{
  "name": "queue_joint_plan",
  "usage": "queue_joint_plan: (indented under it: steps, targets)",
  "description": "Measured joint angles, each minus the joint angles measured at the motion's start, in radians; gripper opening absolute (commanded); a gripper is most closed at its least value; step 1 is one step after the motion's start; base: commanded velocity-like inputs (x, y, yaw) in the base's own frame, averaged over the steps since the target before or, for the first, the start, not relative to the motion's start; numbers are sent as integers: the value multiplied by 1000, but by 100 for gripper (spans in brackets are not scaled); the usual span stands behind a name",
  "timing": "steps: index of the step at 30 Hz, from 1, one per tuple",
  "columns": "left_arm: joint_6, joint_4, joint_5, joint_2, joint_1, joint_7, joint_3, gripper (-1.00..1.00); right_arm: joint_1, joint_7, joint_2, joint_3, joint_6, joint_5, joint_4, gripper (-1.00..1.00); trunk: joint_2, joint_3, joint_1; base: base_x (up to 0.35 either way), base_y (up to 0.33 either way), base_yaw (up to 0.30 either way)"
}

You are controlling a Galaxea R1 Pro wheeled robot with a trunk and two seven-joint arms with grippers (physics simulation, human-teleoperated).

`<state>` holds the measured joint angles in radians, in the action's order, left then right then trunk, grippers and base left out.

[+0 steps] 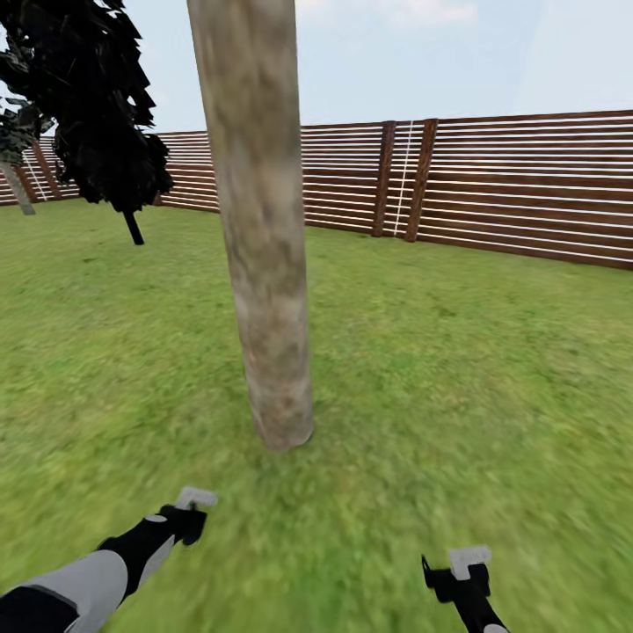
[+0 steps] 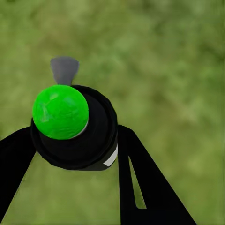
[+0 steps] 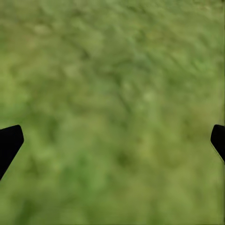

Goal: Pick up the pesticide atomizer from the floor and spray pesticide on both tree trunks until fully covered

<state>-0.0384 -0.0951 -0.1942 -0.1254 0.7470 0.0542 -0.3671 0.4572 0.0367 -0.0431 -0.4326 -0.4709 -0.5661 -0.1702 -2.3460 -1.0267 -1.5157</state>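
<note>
The left gripper (image 2: 77, 154) is clamped on the atomizer (image 2: 75, 126), a black body with a green top, a grey nozzle and a small white label too small to read, above grass (image 1: 457, 369) near the trunk (image 1: 264, 264), while the right gripper (image 3: 112, 140) hangs spread wide.

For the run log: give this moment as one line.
left gripper: shut on atomizer | right gripper: open, over grass | trunk: straight ahead, upright | fence: behind
</note>
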Motion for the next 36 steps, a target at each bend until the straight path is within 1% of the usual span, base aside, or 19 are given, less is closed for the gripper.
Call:
queue_joint_plan:
  steps: [2, 5, 8, 9, 11, 13, 15, 16, 19, 22, 24, 25, 27, 29, 30, 32, 34, 35, 36]
  targets:
    - [-22, 0, -1, 2, 0, -4, 0, -100, 0, 0, 0, 0, 0, 0, 0, 100, 0, 0, 0, 325, -29, -158]
    - [-82, -2, -3, 7, 0, -8, 2, -100, 0, 1, 0, -1, 0, 0, 0, 100, 0, 0, 0, 334, -6, -267]
    - [-94, 0, -1, 13, 0, -8, 3, -100, 0, 2, 1, 0, 0, 0, 0, 100, 0, 0, 0, 312, -1, -245]
    - [-95, 0, -1, 23, 0, -8, 2, -100, 0, 2, 1, 0, 0, 0, 0, 100, 0, 0, 0, 108, 0, -190]
    - [-98, 1, 2, 57, 0, -6, 1, -100, 0, 2, 0, -1, 0, 0, 0, 100, 0, 0, 0, 31, 0, -71]
    - [-106, 4, 4, 71, -7, 0, -2, -100, 0, 1, 1, 0, 0, 0, 1, 100, 0, 0, 0, 8, 0, -17]
    - [-134, 2, 2, 74, -12, -3, -1, -100, 0, 1, 1, 0, 0, -1, 1, 100, 0, 0, 0, 2, 0, -5]
    - [-175, -2, 0, 75, -14, -6, 2, -100, 0, -1, -1, 0, 0, -1, 1, 100, 0, 0, 0, 1, 0, -1]
    - [-233, -29, 2, 74, -14, 3, -2, -100, 0, -3, -1, 0, 0, -3, 1, 100, 0, 0, 0, 0, 0, 0]
    - [-253, -46, 7, 43, -15, -1, -3, -100, 0, -2, -2, 0, 0, -3, 1, 100, 0, 0, 0, 0, 0, 0]
    - [-250, -54, 2, 44, -15, -2, 1, -100, 0, -1, -3, 0, 0, -3, 1, 100, 0, 0, 0, -68, 0, 0]
    - [-251, -66, -2, 56, -15, -3, 2, -100, 0, 0, -2, 0, 0, -3, 1, 100, 0, 0, 0, -255, 0, 0]
    - [-254, -99, -3, 97, -15, -7, 3, -100, 0, 0, -3, 0, 0, -3, 1, 100, 0, 0, 0, -314, 0, 0]
    - [-258, -122, 1, 117, -15, -7, -1, -100, 0, 1, -4, 0, 0, -3, 1, 100, 0, 0, 0, -266, 0, 0]
    - [-263, -133, 3, 121, -15, -7, -2, -100, 0, 1, -4, 0, 0, -3, 1, 100, 0, 0, 0, -85, 0, 0]
    - [-271, -155, 7, 107, -12, -6, -2, -100, 0, 1, -4, 0, 0, -3, 1, 100, 0, 0, 0, -26, 0, 0]
    - [-272, -159, 11, 70, -8, -5, -1, -100, 0, 2, -5, 0, 0, -3, 1, 100, 0, 0, 0, -8, 0, -38]
    - [-273, -160, 5, 30, -5, -3, 1, -100, 0, 2, -6, 0, 0, -2, 1, 100, 0, 0, 0, -2, 0, -221]
    - [-273, -161, 9, -23, -2, -3, 11, -100, 0, 2, -6, 0, 0, -2, 1, 100, 0, 0, 0, -1, 0, -260]
